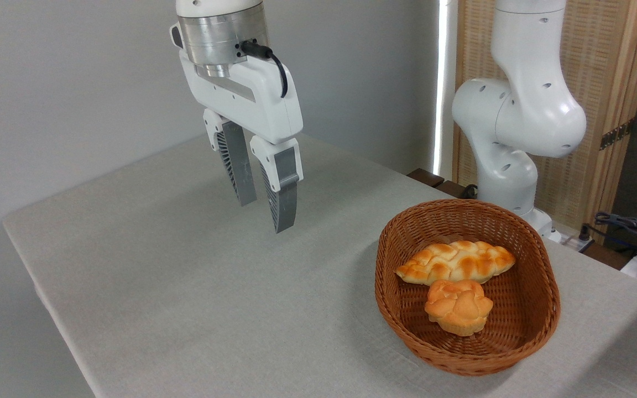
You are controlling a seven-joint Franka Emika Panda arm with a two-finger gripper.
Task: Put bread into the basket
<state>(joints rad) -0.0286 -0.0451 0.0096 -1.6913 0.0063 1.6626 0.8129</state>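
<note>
The bread (458, 313), a small round orange-golden knotted bun, lies inside the reddish-brown wicker basket (401, 326) near its front wall. The basket stands on the table at the right. My gripper (266, 215) hangs above the table's middle, well to the left of the basket and higher than its rim. Its two grey ribbed fingers (283, 202) stand apart with nothing between them, so it is open.
A longer braided golden loaf (457, 262) lies in the basket just behind the bun. The arm's white base (509, 138) rises behind the basket. The grey cloth-covered table (186, 287) ends at the left and front. Cables (628, 226) lie at the far right.
</note>
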